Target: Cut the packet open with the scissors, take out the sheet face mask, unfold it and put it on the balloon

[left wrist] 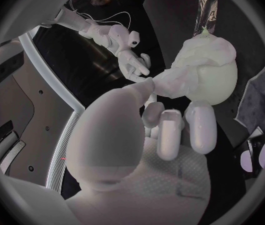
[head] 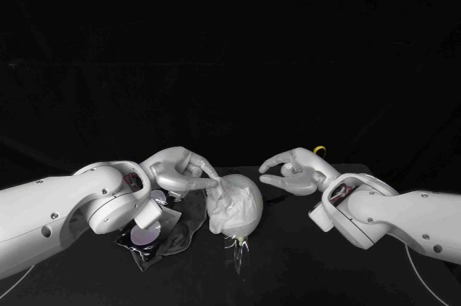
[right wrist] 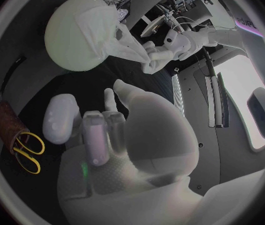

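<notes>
Now, your packet (head: 144, 236) lies by the left arm, round pads showing through; the scissors (right wrist: 27, 150) sit in a brown holder (right wrist: 6, 120) beside your empty, loosely curled right hand (head: 293, 171). Your left hand (head: 182, 173) pinches the sheet mask (right wrist: 110, 32) draped over the balloon (right wrist: 67, 35), which lies between both hands, long axis near-to-far.

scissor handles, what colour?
Yellow. The scissors show best in the right wrist view.
</notes>
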